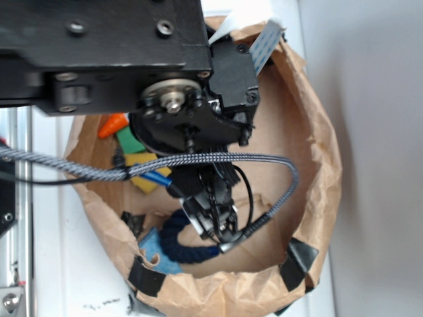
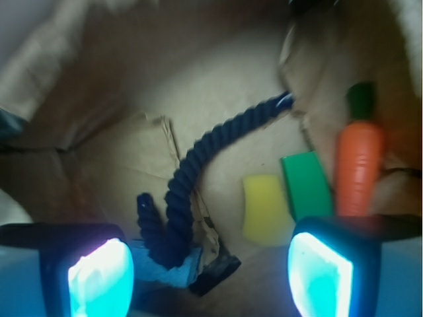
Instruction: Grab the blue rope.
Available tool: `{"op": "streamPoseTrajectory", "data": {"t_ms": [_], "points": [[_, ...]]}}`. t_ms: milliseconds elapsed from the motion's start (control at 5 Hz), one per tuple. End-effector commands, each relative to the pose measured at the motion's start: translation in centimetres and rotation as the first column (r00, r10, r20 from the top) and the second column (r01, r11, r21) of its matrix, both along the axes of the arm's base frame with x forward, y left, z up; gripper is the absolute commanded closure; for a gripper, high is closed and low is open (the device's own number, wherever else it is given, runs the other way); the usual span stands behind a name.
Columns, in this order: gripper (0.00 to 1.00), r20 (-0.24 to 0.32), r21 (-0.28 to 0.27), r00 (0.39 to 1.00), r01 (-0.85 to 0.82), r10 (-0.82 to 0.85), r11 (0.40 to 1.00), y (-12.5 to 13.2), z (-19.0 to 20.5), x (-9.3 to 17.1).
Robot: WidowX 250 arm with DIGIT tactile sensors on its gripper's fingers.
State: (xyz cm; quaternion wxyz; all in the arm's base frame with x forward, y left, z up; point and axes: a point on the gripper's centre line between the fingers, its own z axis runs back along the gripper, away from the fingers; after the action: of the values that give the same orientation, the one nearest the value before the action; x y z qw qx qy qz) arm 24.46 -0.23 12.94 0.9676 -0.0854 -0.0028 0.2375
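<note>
The blue rope is a thick navy twisted cord lying on the brown paper floor of a bag. It runs from upper right down to a bend near the lower left, with a short end turned up. In the exterior view the blue rope curves near the bag's front wall, partly hidden by the arm. My gripper is open, its two glowing pads wide apart, hovering above the rope's bend with nothing between them. The gripper hangs inside the bag.
An orange carrot toy, a green block and a yellow block lie to the right of the rope. A light-blue scrap sits under the rope's bend. Brown paper bag walls ring the space. A grey braided cable crosses above.
</note>
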Motion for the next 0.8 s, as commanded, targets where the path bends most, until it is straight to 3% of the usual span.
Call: {"op": "streamPoseTrajectory", "data": {"t_ms": [0,200,600], "points": [[0.00,0.074,-0.004,0.997,0.020,-0.020,1.000,0.5,-2.3,0.1],[0.00,0.048,-0.059,0.998,0.042,-0.039,0.997,-0.9,-3.6,0.5],[0.00,0.000,-0.062,0.999,0.055,-0.055,0.997,-4.9,-4.3,0.0]]}}
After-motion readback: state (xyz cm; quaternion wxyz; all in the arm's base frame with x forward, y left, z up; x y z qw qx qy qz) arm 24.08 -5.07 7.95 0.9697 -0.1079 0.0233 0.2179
